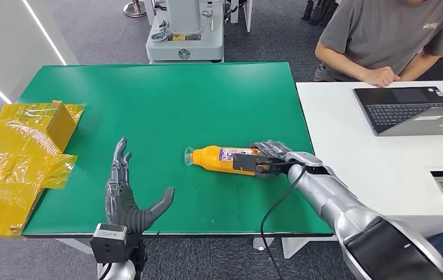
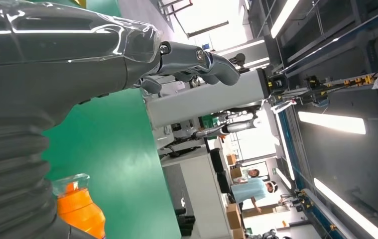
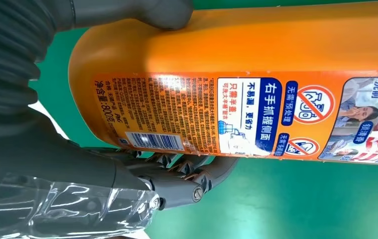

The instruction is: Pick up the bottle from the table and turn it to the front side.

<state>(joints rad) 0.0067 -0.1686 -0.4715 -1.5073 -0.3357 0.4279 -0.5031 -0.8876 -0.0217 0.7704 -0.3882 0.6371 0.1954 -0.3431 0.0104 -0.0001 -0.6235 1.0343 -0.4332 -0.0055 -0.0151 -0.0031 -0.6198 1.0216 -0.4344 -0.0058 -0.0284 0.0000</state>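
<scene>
A green table [image 1: 166,99] carries the orange bottle [image 1: 225,158], lying on its side near the right edge. The right robot hand [image 1: 271,160] grips its base; the left robot hand [image 1: 126,195] hovers spread near the front edge. Yellow wrapped boxes [image 1: 23,149] overhang the left edge, and a white desk [image 1: 370,157] with a laptop [image 1: 408,109] stands alongside.

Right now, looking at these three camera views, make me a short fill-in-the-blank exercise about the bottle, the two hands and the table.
1. The orange bottle lies on its ____ on the green table.
2. The ____ hand grips the bottle near its base.
3. The left hand holds ____, with its fingers spread.
4. On the white table beside the green one sits an open ____.

Missing words: side; right; nothing; laptop
</scene>
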